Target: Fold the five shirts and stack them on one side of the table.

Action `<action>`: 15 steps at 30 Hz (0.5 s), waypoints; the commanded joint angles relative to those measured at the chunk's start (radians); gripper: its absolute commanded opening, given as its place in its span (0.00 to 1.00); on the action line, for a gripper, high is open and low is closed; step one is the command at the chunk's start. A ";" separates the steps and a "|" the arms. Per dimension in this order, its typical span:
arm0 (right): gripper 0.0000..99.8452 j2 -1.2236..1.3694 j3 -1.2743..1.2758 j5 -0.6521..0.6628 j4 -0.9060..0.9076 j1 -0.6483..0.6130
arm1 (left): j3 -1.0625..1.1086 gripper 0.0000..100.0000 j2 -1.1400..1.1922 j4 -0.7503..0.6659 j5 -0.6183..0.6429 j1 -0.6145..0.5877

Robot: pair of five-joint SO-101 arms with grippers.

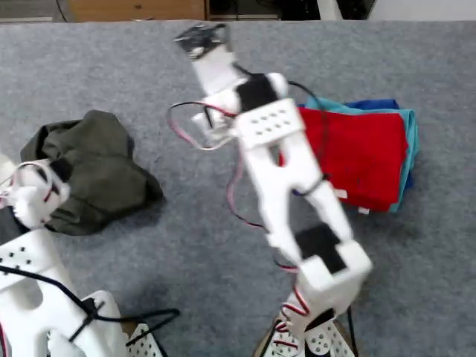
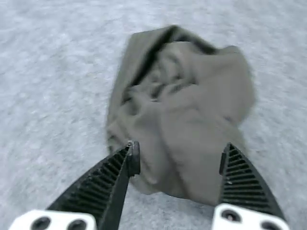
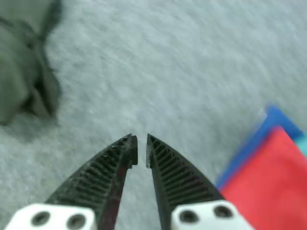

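Observation:
A crumpled olive shirt (image 1: 97,167) lies on the left part of the grey table. In the left wrist view my left gripper (image 2: 180,154) is open well above the near edge of the olive shirt (image 2: 187,105), one finger on each side of a fold. In the high view the left gripper (image 1: 50,180) is at the shirt's left edge. A folded stack sits on the right, with a red shirt (image 1: 361,156) on top of a teal shirt (image 1: 410,137) and a blue shirt (image 1: 375,105). My right gripper (image 1: 199,37) is shut and empty over bare table far from me, with the stack's red shirt (image 3: 273,187) beside the right gripper (image 3: 139,146).
Grey felt (image 1: 186,245) covers the table between the olive shirt and the stack. The table's far edge (image 1: 134,21) runs along the top, with wooden furniture behind it. Loose red and white cables (image 1: 186,130) hang off the right arm, and a black cable (image 1: 141,318) lies by the left base.

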 commanded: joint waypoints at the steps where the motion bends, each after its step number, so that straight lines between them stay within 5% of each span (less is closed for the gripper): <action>1: 0.06 0.154 -0.242 0.009 0.026 -0.107 | -0.046 0.25 0.071 0.006 -0.005 -0.140; 4: 0.09 0.337 -0.484 0.003 0.124 -0.185 | -0.048 0.25 0.168 0.009 -0.064 -0.235; 9: 0.32 0.611 -0.905 -0.140 0.285 -0.306 | -0.064 0.24 0.278 0.066 -0.147 -0.391; 15: 0.31 0.906 -1.178 -0.216 0.273 -0.394 | -0.057 0.24 0.288 0.077 -0.150 -0.456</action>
